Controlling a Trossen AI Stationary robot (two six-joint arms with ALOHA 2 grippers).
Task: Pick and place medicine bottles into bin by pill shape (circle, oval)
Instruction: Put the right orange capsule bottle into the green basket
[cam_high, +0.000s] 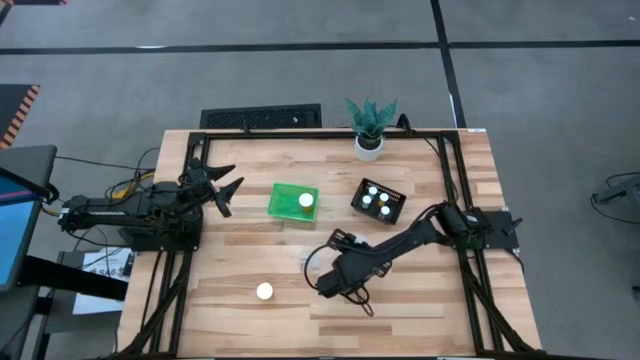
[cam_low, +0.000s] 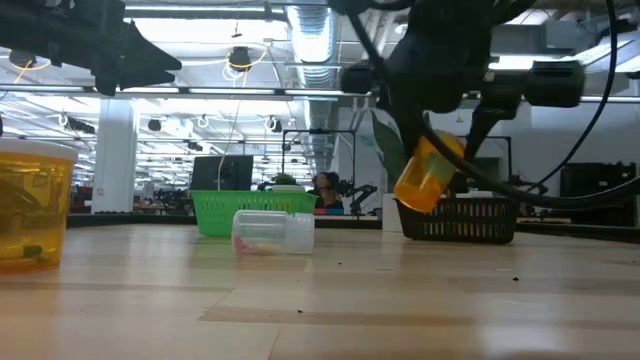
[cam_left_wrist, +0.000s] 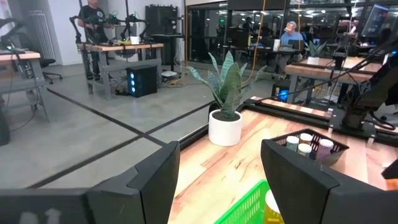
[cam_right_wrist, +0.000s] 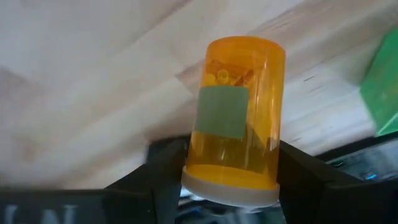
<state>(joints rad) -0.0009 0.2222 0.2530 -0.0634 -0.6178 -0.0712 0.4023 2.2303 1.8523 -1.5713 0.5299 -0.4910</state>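
Note:
An orange medicine bottle (cam_right_wrist: 239, 115) with a white cap hangs tilted above the table (cam_high: 420, 320), and my right gripper (cam_high: 332, 284) is shut on it near the table's middle front. Another orange bottle (cam_high: 264, 291) stands on its base near the front edge. A clear bottle (cam_low: 272, 232) lies on its side on the wood. The green bin (cam_high: 293, 203) holds one white-capped bottle (cam_high: 306, 200). The black bin (cam_high: 378, 202) holds several. My left gripper (cam_high: 226, 190) waits open at the table's left, level, above the wood. My right gripper pinches the orange bottle's round wall close to its cap end (cam_right_wrist: 193, 171) between its two fingers (cam_right_wrist: 163, 171). The fingers slant down from the table's right. The bottle runs along them, its base pointing away and down (cam_low: 412, 192), lifted clear of the table.
A white pot with a green plant (cam_high: 370, 128) stands at the far edge. A dark frame rail (cam_high: 455, 180) runs along the table's sides. The standing orange bottle and the clear bottle are between the two bins and the front edge.

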